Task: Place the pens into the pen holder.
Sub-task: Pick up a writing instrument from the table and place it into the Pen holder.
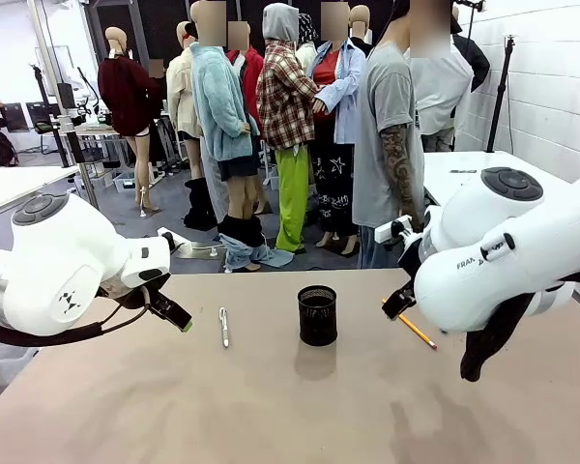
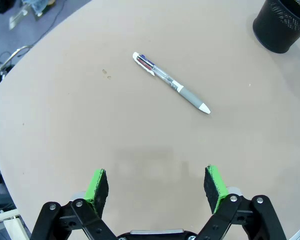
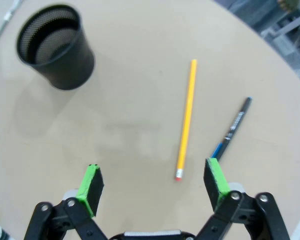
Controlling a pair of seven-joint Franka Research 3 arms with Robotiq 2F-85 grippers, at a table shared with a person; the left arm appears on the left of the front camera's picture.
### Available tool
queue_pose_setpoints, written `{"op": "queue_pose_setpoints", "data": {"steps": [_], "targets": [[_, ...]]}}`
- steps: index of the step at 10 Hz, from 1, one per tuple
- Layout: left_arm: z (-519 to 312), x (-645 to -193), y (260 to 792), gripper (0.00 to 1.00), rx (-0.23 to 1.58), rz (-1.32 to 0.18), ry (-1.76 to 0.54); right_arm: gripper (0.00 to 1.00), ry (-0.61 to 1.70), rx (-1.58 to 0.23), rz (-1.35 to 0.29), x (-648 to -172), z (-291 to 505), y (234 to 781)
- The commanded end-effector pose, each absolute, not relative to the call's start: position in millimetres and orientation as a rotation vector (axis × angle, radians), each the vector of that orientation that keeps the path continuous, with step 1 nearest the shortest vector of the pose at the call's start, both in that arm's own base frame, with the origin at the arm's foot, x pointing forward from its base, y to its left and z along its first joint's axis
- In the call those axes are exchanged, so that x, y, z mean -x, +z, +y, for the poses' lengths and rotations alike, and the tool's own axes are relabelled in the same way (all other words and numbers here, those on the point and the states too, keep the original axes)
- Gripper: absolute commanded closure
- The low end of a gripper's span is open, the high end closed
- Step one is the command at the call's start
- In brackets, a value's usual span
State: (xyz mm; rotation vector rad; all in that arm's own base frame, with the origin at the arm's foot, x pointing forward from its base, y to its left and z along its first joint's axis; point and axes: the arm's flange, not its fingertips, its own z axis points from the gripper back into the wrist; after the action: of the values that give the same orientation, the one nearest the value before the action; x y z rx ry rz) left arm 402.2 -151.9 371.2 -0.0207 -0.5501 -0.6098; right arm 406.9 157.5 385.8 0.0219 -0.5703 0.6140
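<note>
The black mesh pen holder point(image 1: 317, 315) stands upright mid-table. A silver-white pen point(image 1: 224, 327) lies to its left, and in the left wrist view that pen point(image 2: 170, 83) rests ahead of my open, empty left gripper point(image 2: 156, 182), with the holder point(image 2: 282, 25) at the top right. To the holder's right lies a yellow pencil point(image 1: 413, 327). The right wrist view shows the pencil point(image 3: 186, 120) and a dark blue-black pen point(image 3: 233, 127) side by side, just ahead of my open right gripper point(image 3: 152, 182), which hovers above the table. The holder point(image 3: 56, 46) is at the upper left there.
The tan table point(image 1: 271, 406) is bare around the pens and holder. A person in a grey T-shirt point(image 1: 391, 145) stands at the far edge, right of centre, hands off the table. My right arm's bulk point(image 1: 503, 261) hangs over the table's right side.
</note>
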Motion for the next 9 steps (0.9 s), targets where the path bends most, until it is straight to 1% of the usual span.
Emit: {"op": "queue_pose_setpoints", "data": {"steps": [1, 3, 4, 5, 7, 9], "targets": [[-151, -403, 371, 0.00, 0.021, -0.550, -0.607, 0.00, 0.508, 0.003, -0.548, -425, 148, 419], [-151, -403, 371, 0.00, 0.021, -0.550, -0.607, 0.00, 0.418, 0.001, -0.486, -455, 138, 437], [-151, -403, 371, 0.00, 0.021, -0.550, -0.607, 0.00, 0.385, -0.012, -0.383, -479, 133, 443], [-151, -403, 371, 0.00, 0.021, -0.550, -0.607, 0.00, 0.336, -0.009, -0.348, -503, 124, 446], [-151, -403, 371, 0.00, 0.021, -0.550, -0.607, 0.00, 0.301, -0.009, -0.228, -540, 110, 442], [-151, -403, 371, 0.00, 0.021, -0.550, -0.607, 0.00, 0.250, -0.003, -0.157, -572, 103, 425]]}}
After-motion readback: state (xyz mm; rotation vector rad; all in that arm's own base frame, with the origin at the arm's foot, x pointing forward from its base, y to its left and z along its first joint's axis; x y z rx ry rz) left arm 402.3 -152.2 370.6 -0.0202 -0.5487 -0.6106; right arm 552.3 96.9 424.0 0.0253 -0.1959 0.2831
